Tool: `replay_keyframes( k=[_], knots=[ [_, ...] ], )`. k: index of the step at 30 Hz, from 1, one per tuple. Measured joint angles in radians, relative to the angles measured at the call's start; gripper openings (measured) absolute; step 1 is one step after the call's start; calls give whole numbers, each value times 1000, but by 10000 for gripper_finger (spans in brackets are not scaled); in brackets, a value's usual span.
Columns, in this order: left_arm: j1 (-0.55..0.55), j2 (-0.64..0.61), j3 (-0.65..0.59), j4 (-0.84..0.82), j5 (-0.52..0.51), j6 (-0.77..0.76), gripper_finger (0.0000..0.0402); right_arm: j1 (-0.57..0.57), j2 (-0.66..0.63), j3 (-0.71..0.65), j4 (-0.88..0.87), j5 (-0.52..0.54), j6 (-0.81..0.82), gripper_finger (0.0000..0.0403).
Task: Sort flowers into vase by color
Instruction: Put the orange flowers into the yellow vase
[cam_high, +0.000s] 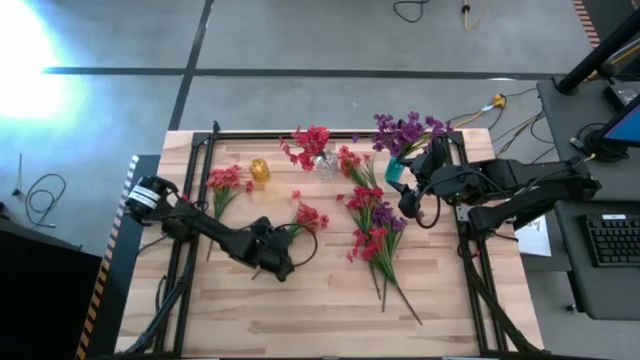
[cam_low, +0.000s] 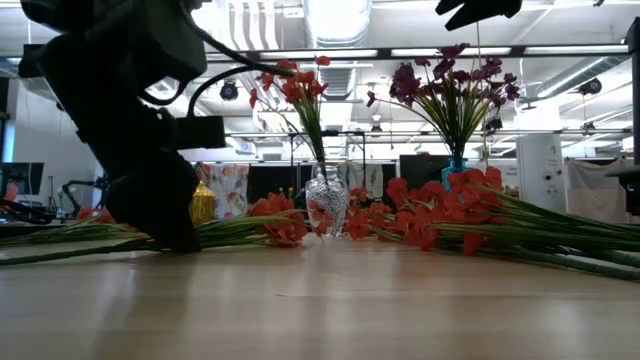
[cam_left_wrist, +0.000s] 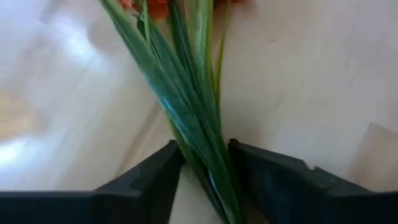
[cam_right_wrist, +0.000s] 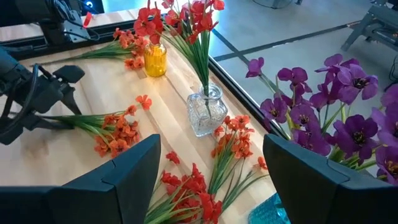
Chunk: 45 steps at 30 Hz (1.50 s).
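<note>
An orange-red sprig (cam_high: 306, 218) lies on the table, its green stems running to my left gripper (cam_high: 283, 255), which is closing on them. More red and purple sprigs lie in a pile (cam_high: 372, 225), and others (cam_high: 225, 183) lie near the left. Red flowers stand in a clear glass vase (cam_high: 323, 164), purple ones in a teal vase (cam_high: 396, 172). A small yellow vase (cam_high: 260, 172) stands alone. My right gripper (cam_right_wrist: 211, 180) hangs open above the table beside the purple flowers (cam_right_wrist: 336, 106). My left gripper, still partly open, has a bunch of the sprig's green stems (cam_left_wrist: 202, 146) between its two fingers (cam_left_wrist: 158, 177), which lie across them. It comes down from above to the table top (cam_low: 165, 225). The stems run level along the table, with the blossoms (cam_low: 280, 225) resting on the wood.
A black frame runs along the table's edges (cam_high: 190, 260). Loose blossoms (cam_right_wrist: 144, 101) lie on the wood between the vases. Bare wood (cam_high: 320, 320) stretches along the near side. A desk with a keyboard (cam_high: 612, 240) stands to the right of the table.
</note>
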<state>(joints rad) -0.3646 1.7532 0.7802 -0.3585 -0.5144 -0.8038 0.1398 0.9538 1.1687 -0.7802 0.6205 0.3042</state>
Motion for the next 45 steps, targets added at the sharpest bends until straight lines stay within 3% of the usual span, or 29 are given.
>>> replay_keyframes(
  k=[11,18,26,32,39,45],
  knots=[
    [3,-53,10,-66,-27,-30,12,0,-1,0,1,0,1,276],
    [-7,-156,98,-267,-29,-22,3,0,-1,0,0,0,0,276],
    [-52,-366,103,-237,-90,132,1,0,-1,0,-1,0,-17,276],
    [-74,-531,69,48,-137,461,0,0,-1,0,-1,0,-27,276],
    [-31,-653,-24,556,-142,978,0,0,-1,0,0,0,-27,276],
    [76,-686,-196,1080,-142,1213,0,0,-1,0,0,0,-26,276]
  ],
)
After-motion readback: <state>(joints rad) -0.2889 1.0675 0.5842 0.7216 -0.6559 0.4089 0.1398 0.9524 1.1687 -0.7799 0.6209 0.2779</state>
